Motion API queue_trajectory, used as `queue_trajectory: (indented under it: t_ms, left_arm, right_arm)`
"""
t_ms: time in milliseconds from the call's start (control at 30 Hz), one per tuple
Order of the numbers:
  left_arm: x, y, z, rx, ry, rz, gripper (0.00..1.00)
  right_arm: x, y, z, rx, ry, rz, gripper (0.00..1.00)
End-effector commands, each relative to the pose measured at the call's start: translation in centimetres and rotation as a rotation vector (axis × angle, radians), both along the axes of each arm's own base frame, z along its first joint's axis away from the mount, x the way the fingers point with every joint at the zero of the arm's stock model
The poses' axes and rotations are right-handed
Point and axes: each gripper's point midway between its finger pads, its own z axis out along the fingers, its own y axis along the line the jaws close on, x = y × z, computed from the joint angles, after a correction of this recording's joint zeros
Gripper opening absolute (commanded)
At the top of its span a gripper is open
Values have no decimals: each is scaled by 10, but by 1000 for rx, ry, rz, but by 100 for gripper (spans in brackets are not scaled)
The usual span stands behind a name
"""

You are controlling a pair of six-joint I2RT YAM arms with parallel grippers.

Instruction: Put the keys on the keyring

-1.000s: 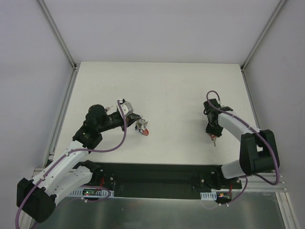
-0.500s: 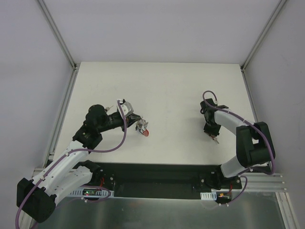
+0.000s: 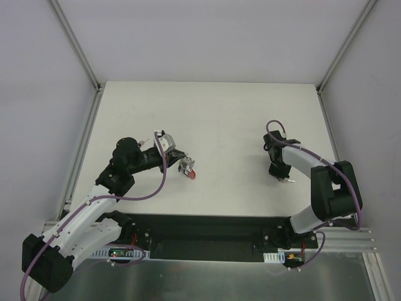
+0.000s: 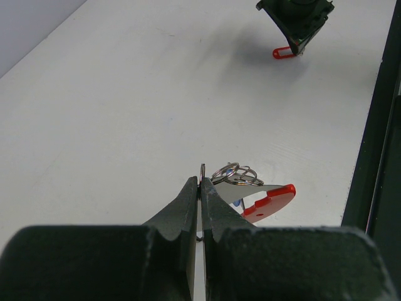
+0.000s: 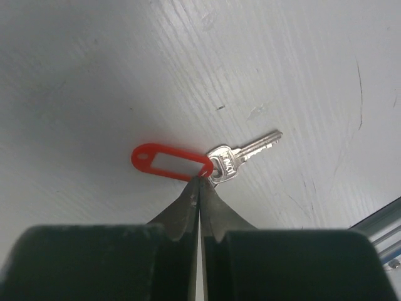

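Observation:
My left gripper (image 3: 181, 160) is shut on the silver keyring (image 4: 202, 173), edge-on between its fingertips (image 4: 188, 195). More small rings (image 4: 237, 175) and the red curved clip (image 4: 270, 199) hang to the right of the jaws, with a bit of blue behind them. From above the bunch (image 3: 187, 169) sits left of centre. My right gripper (image 5: 199, 182) is shut where the red tag with a white label (image 5: 170, 163) joins its silver key (image 5: 243, 155), close to the table. It sits at the right from above (image 3: 283, 178) and far off in the left wrist view (image 4: 294, 25). The black key is not visible.
The white table (image 3: 225, 119) has grey walls behind and at both sides. A black rail (image 3: 207, 229) runs along the near edge, between the arm bases. A metal frame edge (image 5: 382, 232) shows at the lower right of the right wrist view.
My right gripper has closed on the red-tagged key. The left arm and the keyring have not moved.

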Motion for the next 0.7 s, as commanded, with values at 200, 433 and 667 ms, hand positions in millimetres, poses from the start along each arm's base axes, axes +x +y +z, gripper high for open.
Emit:
queue_trajectory:
  t_ms: [200, 433, 667]
  left_arm:
    - [2, -3, 23, -39, -49, -22, 0]
    - [2, -4, 22, -38, -42, -28, 0]
    - [2, -4, 20, -36, -35, -28, 0]
  right_arm:
    - [10, 34, 24, 120, -95, 189, 1]
    - [19, 105, 38, 356, -126, 469, 1]
    - [19, 90, 44, 216, -121, 410, 5]
